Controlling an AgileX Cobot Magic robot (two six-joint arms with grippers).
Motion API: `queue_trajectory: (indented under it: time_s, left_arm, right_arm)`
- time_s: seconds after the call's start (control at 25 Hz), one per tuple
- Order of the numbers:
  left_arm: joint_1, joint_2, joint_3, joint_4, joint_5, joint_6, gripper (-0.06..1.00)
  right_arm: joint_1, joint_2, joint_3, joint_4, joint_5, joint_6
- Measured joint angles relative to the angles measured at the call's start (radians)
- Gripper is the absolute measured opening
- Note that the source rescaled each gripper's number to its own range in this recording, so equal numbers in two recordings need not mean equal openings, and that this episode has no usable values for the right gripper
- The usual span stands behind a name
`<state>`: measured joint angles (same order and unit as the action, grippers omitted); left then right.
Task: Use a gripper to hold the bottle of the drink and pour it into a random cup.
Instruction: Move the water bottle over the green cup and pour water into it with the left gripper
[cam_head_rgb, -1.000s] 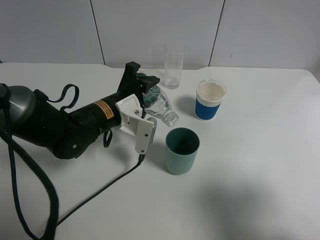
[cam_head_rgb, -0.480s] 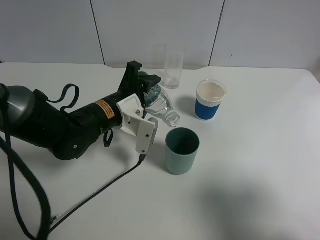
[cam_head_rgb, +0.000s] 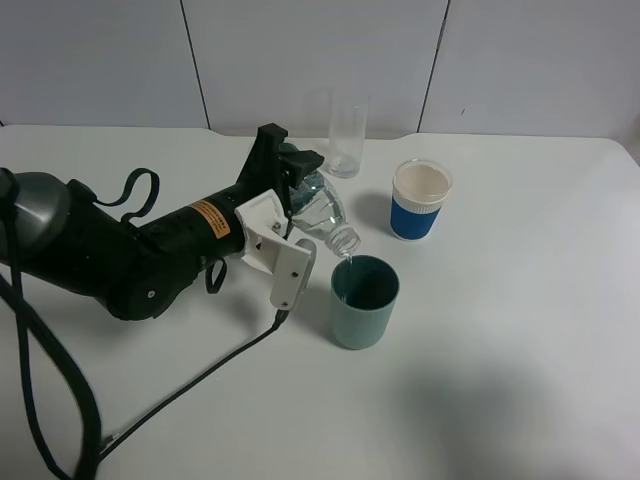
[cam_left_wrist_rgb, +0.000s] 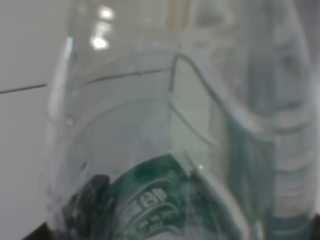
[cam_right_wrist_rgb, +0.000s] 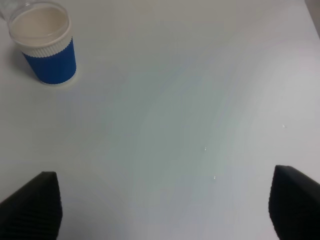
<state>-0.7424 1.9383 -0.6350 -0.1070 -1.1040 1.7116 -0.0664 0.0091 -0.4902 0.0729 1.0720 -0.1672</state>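
My left gripper (cam_head_rgb: 297, 215) is shut on the bottle of the drink (cam_head_rgb: 324, 212), a small clear bottle with a green label. The bottle is tipped with its capless neck pointing down over the far-left rim of the teal-green cup (cam_head_rgb: 364, 305). A thin trickle appears to run from the neck into the cup. In the left wrist view the bottle (cam_left_wrist_rgb: 165, 150) fills the picture, and its green label (cam_left_wrist_rgb: 150, 205) shows low down. My right gripper (cam_right_wrist_rgb: 162, 205) is open and empty above bare table; it does not show in the exterior high view.
A blue-and-white cup (cam_head_rgb: 420, 200) stands right of the bottle and also shows in the right wrist view (cam_right_wrist_rgb: 44, 47). A tall clear glass (cam_head_rgb: 348, 135) stands behind the bottle. A black cable (cam_head_rgb: 190, 385) trails across the table's front left.
The left gripper has tipped the bottle further. Its neck has dropped to the teal cup's rim, and a trickle now shows.
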Motion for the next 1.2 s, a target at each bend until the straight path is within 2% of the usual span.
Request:
queue_trajectory:
  time_s: [1.2]
  left_arm:
    - [0.0, 0.0, 0.0, 0.0, 0.0, 0.054, 0.02]
  right_arm:
    - [0.0, 0.0, 0.0, 0.0, 0.0, 0.0]
